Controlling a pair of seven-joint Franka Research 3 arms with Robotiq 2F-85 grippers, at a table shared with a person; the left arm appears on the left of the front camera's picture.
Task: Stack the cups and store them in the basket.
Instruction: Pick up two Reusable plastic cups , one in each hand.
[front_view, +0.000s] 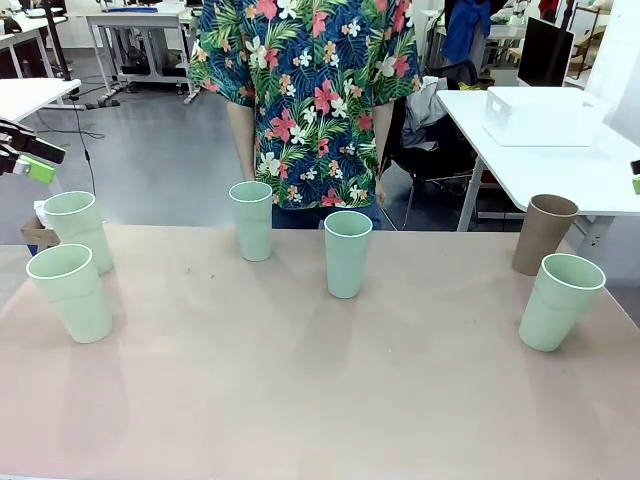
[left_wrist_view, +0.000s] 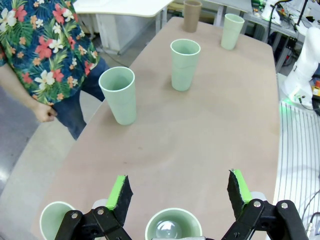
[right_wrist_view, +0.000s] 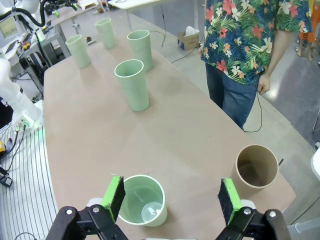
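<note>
Just beneath left claw: mint cup

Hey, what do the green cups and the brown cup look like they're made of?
The green cups look like matte plastic: even pale mint colour, thin smooth rims, only a faint sheen inside. The brown cup seems the same plastic in taupe, though its dull surface could be fibre or card.

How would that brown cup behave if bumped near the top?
The brown cup stands tall on a base narrower than its rim, so a high push would probably tip it. It looks empty and thin-walled, so likely light. Once down, its tapered body would probably roll in a curve.
</note>
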